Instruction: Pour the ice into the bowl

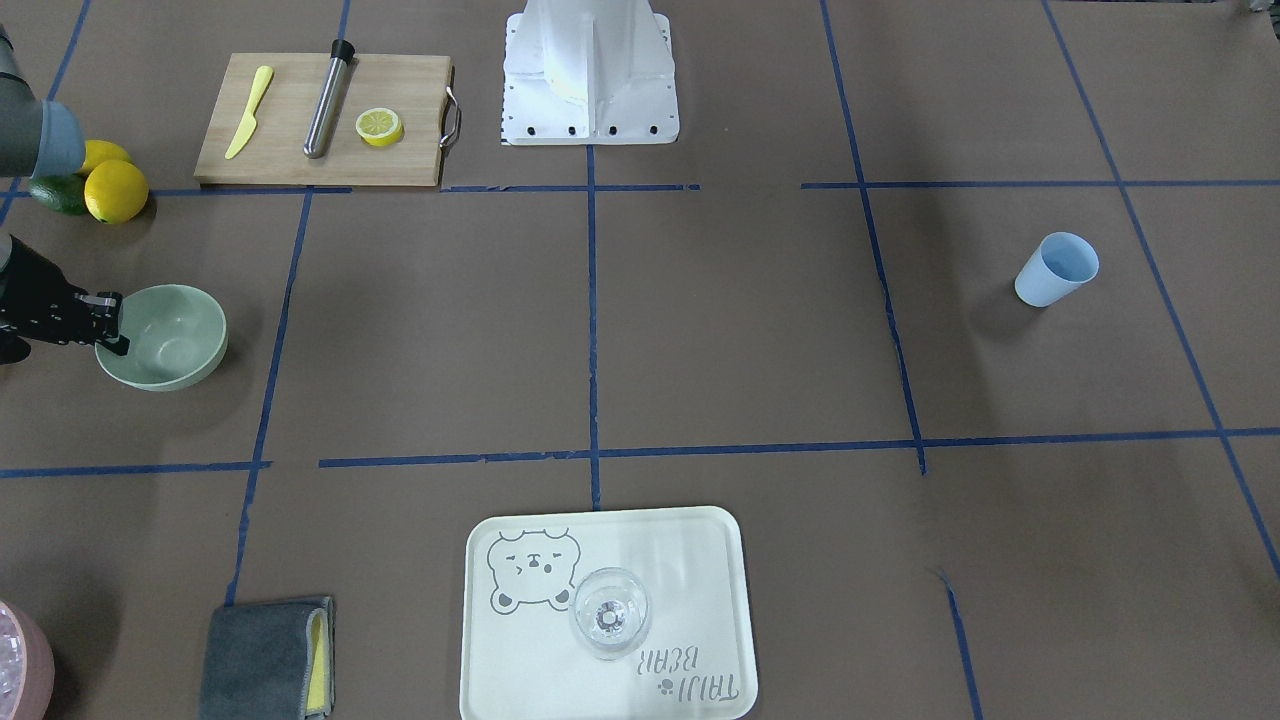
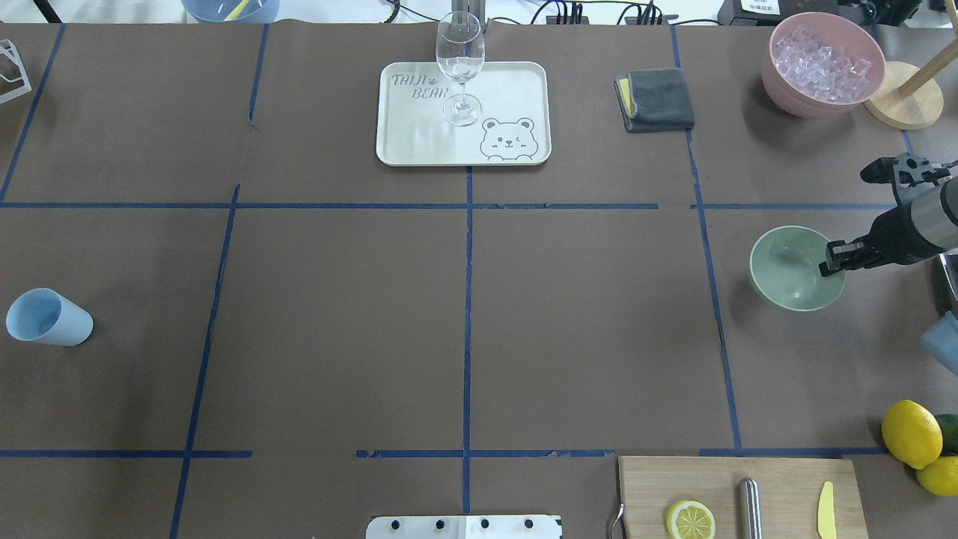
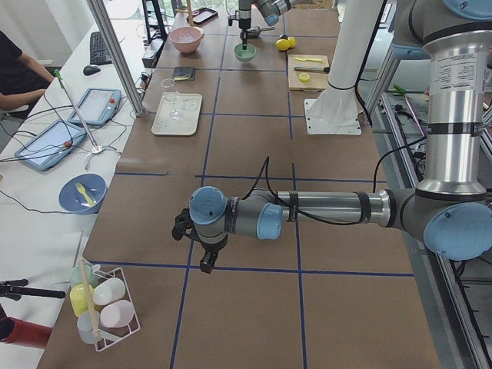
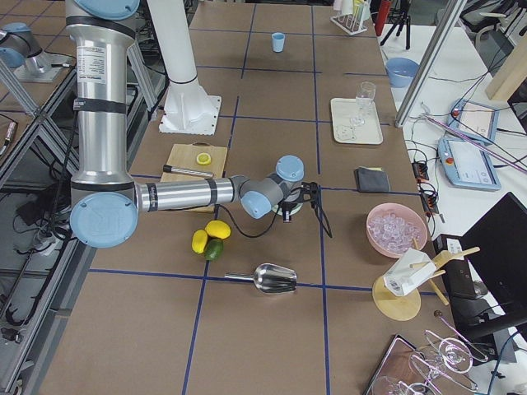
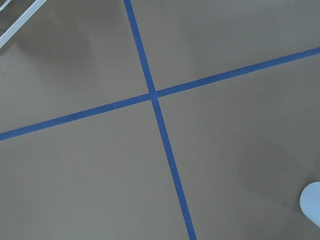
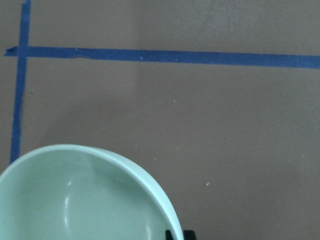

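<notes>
Brown blue-taped tabletop (image 2: 337,299); right pincer (image 2: 829,262) tight on bowl (image 2: 786,273) rim, left pincer (image 3: 206,257) empty, unclear whether open or closed.

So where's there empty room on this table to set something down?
The whole middle is bare, between the tray, the blue cup and the cutting board. It's crowded on the robot's right: bowl, right gripper, pink container, lemons.

You'll see silver-grey tubes and rounded grey joints with pale blue caps on the left arm (image 3: 330,207), mid-frame in the left-end view, and the right arm (image 4: 181,196), centre-left in the right-end view. Each carries a white printed label (image 3: 450,77) and a black cable (image 3: 265,181); the left gripper (image 3: 205,265) and right gripper (image 1: 110,322) are black. The white base (image 1: 590,100), top centre of the front view, has dark screws (image 1: 572,131).
</notes>
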